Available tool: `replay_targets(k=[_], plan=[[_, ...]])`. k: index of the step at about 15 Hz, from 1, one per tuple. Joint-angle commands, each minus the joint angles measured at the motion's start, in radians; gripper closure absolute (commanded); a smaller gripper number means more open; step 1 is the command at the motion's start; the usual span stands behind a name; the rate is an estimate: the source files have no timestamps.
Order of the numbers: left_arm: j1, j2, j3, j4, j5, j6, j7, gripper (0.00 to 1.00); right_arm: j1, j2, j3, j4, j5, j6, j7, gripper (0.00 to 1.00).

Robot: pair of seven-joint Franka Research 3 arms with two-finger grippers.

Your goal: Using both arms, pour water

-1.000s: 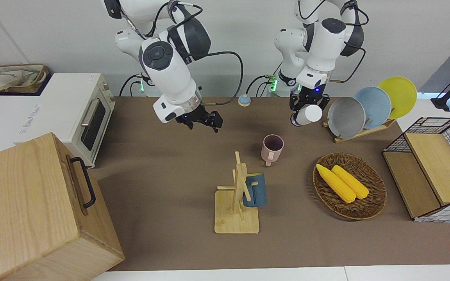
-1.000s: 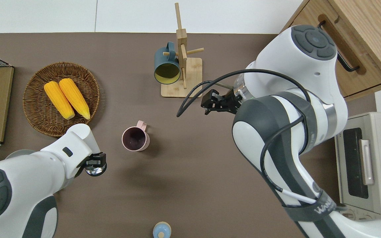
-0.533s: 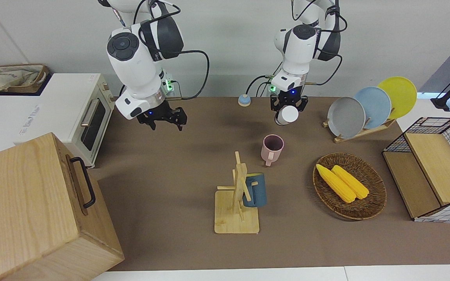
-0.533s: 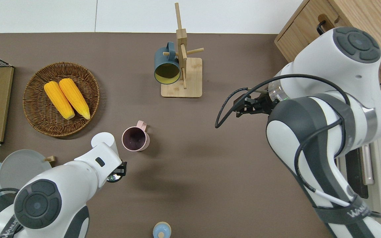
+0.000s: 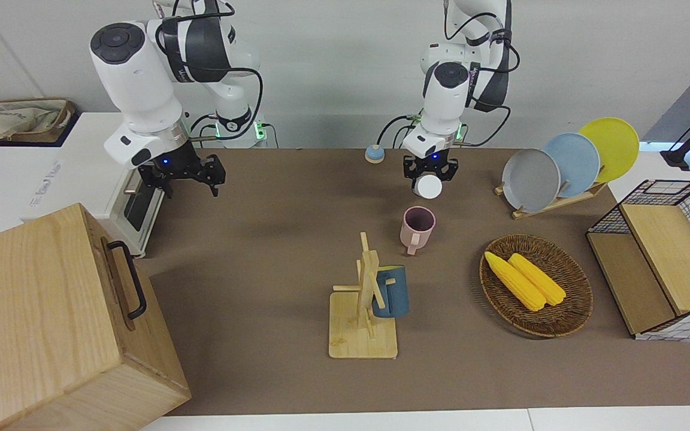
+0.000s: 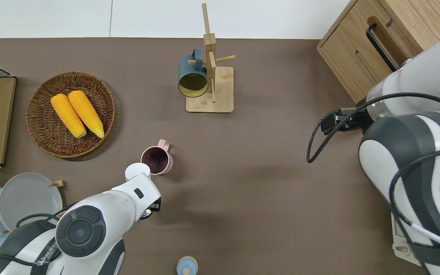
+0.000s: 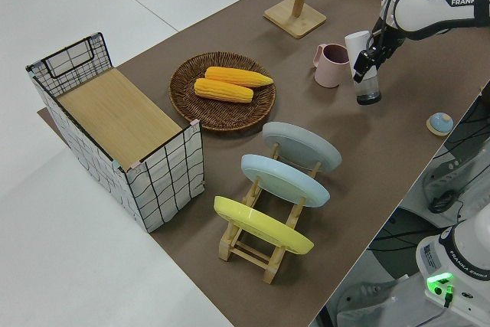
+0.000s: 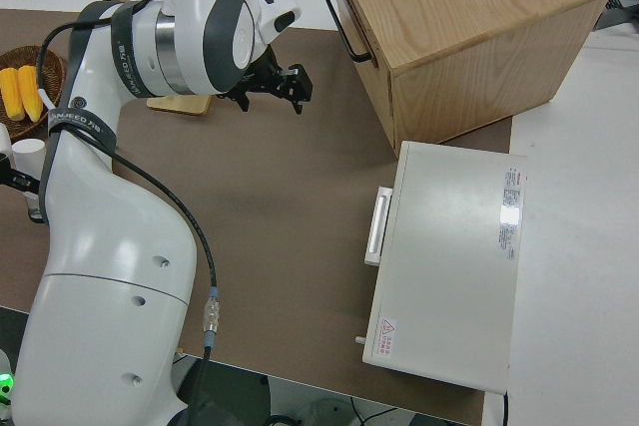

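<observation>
Gripping a white bottle (image 7: pixel 360 63) beside pink mug (image 5: pixel 417 227), left gripper (image 7: pixel 366 63) (side view clearest), right gripper (image 5: pixel 184 178) fingers open.

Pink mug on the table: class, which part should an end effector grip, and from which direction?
Grip the handle of the pink mug. It sticks out on the side farther from the robots, so come from that side or from above; the mug stands upright with its mouth open.

"FRANKA" is printed in white on the left arm (image 7: pixel 429 9) in the left side view. "WANDE…", partly hidden, runs along a dark band on the same arm (image 6: pixel 46 256) in the overhead view.
</observation>
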Motion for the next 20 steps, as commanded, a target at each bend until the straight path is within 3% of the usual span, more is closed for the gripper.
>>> replay_targets(k=[1,4,7,12,16,18,20], plan=[[-0.005,0.069,0.009,0.094,0.007,-0.017,-0.002,1.00,-0.048,-0.076,0.018,-0.047,-0.040,0.005,-0.078,0.007],[-0.002,0.115,0.014,0.155,0.008,-0.086,0.004,1.00,-0.105,-0.110,0.018,-0.044,-0.038,-0.026,-0.169,0.007],[0.000,0.128,0.020,0.192,0.010,-0.162,0.018,1.00,-0.131,-0.134,0.018,-0.042,-0.026,-0.058,-0.186,0.007],[0.004,0.131,0.023,0.209,0.010,-0.221,0.052,1.00,-0.138,-0.151,0.018,-0.021,-0.015,-0.112,-0.210,0.007],[0.004,0.194,0.023,0.307,0.010,-0.365,0.067,1.00,-0.136,-0.147,0.020,0.002,-0.012,-0.116,-0.166,0.007],[0.006,0.201,0.023,0.315,0.011,-0.369,0.072,1.00,-0.125,-0.144,0.021,0.039,-0.012,-0.116,-0.166,0.007],[0.006,0.201,0.023,0.318,0.014,-0.378,0.072,1.00,-0.122,-0.142,0.029,0.042,-0.012,-0.116,-0.167,0.007]])
